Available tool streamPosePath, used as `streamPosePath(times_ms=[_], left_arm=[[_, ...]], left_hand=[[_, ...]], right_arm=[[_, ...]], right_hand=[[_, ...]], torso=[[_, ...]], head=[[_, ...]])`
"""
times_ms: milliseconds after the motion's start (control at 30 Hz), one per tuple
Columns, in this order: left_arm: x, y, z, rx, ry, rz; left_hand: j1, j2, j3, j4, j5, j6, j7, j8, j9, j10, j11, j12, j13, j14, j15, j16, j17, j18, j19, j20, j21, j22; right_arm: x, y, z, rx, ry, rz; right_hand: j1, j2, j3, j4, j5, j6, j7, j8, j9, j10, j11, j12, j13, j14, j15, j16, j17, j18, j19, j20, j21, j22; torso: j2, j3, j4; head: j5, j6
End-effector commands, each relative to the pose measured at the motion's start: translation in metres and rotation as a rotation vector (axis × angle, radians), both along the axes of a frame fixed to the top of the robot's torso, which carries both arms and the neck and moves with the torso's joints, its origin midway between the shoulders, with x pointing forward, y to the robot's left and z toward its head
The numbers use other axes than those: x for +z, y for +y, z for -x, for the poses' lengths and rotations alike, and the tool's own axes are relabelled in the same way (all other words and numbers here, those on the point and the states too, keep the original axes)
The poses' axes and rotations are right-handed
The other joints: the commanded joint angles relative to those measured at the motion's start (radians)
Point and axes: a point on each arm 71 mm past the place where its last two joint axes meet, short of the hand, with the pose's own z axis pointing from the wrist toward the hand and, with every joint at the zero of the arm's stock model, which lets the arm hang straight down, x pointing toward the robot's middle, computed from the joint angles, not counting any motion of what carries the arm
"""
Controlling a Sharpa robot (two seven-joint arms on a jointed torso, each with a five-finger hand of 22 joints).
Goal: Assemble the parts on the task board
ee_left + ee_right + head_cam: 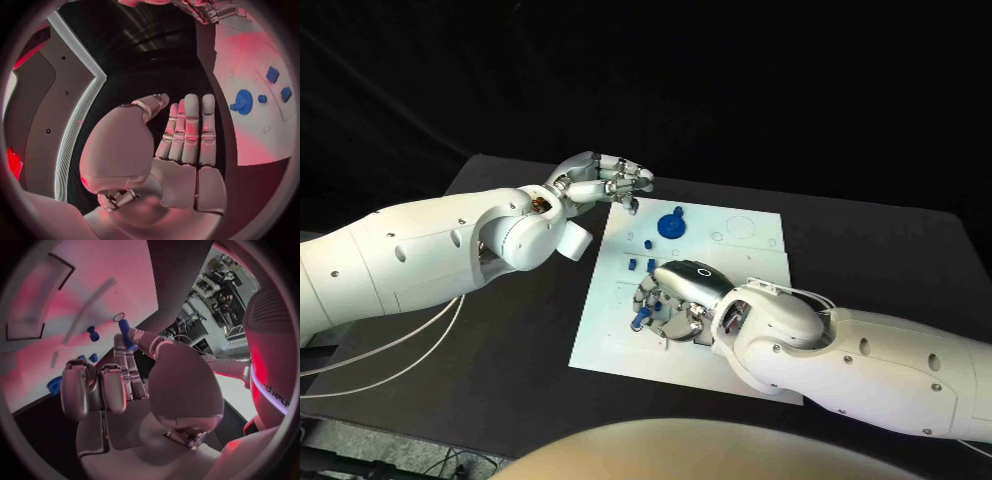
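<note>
The white task board [747,262] lies in the middle of the black table. My right hand [678,300] hovers low over the board's near left part and pinches a blue peg [127,334] between thumb and a finger, close to a small round hole [119,316]. Part of that peg [643,318] peeks out under the hand. My left hand [603,182] hangs above the board's far left corner, its fingers [190,125] partly curled and side by side, holding nothing. A round blue disc [672,222] sits on the far part of the board. Small blue pieces [632,264] stand near the board's left edge.
More small blue parts [92,333] stand on the board just beyond my right hand. Outlined recesses [740,228] mark the board's far right part. Bare black table [877,250] lies to the right of the board and on its left side [516,340].
</note>
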Motion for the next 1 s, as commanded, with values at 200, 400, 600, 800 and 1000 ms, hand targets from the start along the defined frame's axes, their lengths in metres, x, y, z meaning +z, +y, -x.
streamPosePath(times_ms=[200,400,600,800,1000], left_arm=[[0.0008,-0.0024,0.0006,-0.018,-0.001,0.012],[0.0009,-0.0018,0.0006,-0.016,-0.001,0.011],[0.0009,-0.0016,0.0008,-0.017,0.0,0.011],[0.001,-0.001,0.001,-0.016,0.0,0.011],[0.001,-0.0009,0.0011,-0.016,0.001,0.01]], left_hand=[[0.002,0.009,-0.006,0.0,-0.002,-0.006,0.0,0.007,0.001,-0.007,-0.001,0.002,-0.001,0.0,0.001,-0.007,-0.001,0.018,0.009,0.0,-0.006,-0.001],[0.002,0.009,-0.006,0.0,-0.002,-0.006,0.0,0.007,0.001,-0.007,-0.001,0.002,-0.001,0.0,0.001,-0.007,-0.001,0.018,0.009,0.0,-0.006,-0.001],[0.002,0.009,-0.006,0.0,-0.002,-0.006,0.0,0.007,0.001,-0.007,-0.001,0.002,-0.001,0.0,0.001,-0.007,-0.001,0.018,0.009,0.0,-0.006,-0.001],[0.002,0.009,-0.006,0.0,-0.002,-0.006,0.0,0.007,0.001,-0.007,-0.001,0.002,-0.001,0.0,0.001,-0.007,-0.001,0.018,0.009,0.0,-0.006,-0.001],[0.001,0.01,-0.006,0.001,-0.001,-0.007,0.0,0.008,0.001,-0.008,-0.001,0.003,-0.002,-0.001,0.001,-0.007,-0.002,0.018,0.009,0.0,-0.008,-0.001]], right_arm=[[-0.0063,0.0001,-0.0003,0.017,-0.004,0.036],[-0.0087,0.0024,0.0,0.018,-0.003,0.039],[-0.0113,0.0042,0.0013,0.015,-0.003,0.037],[-0.0127,0.0049,0.001,0.012,-0.004,0.04],[-0.0131,0.0054,0.0011,0.011,-0.005,0.038]], right_hand=[[-0.015,0.001,0.004,0.001,0.003,0.005,-0.004,0.003,0.009,0.005,-0.001,-0.007,0.001,0.044,-0.006,-0.003,-0.001,-0.011,0.027,-0.008,-0.005,0.209],[-0.015,0.001,0.004,0.001,0.003,0.005,-0.004,0.003,0.009,0.005,-0.001,-0.007,0.001,0.044,-0.006,-0.003,-0.001,-0.011,0.027,-0.008,-0.005,0.209],[-0.015,0.001,0.004,0.001,0.003,0.005,-0.004,0.003,0.009,0.005,-0.001,-0.007,0.001,0.044,-0.006,-0.003,-0.001,-0.011,0.027,-0.008,-0.005,0.209],[-0.015,0.001,0.004,0.001,0.003,0.005,-0.004,0.003,0.009,0.005,-0.001,-0.007,0.001,0.044,-0.006,-0.003,-0.001,-0.011,0.027,-0.008,-0.005,0.209],[-0.016,0.001,0.005,-0.001,0.006,0.003,-0.005,0.003,0.011,0.005,-0.001,-0.008,0.002,0.044,-0.006,-0.002,0.0,-0.011,0.027,-0.008,-0.003,0.209]], torso=[[0.0,-0.0001,0.0016],[0.0,-0.0013,0.0013],[0.0,-0.0008,0.0017],[0.0,-0.0014,0.001],[0.0,-0.001,0.0012]], head=[[-0.001,-0.003],[0.0,-0.005],[0.001,-0.007],[0.001,-0.007],[0.002,-0.008]])
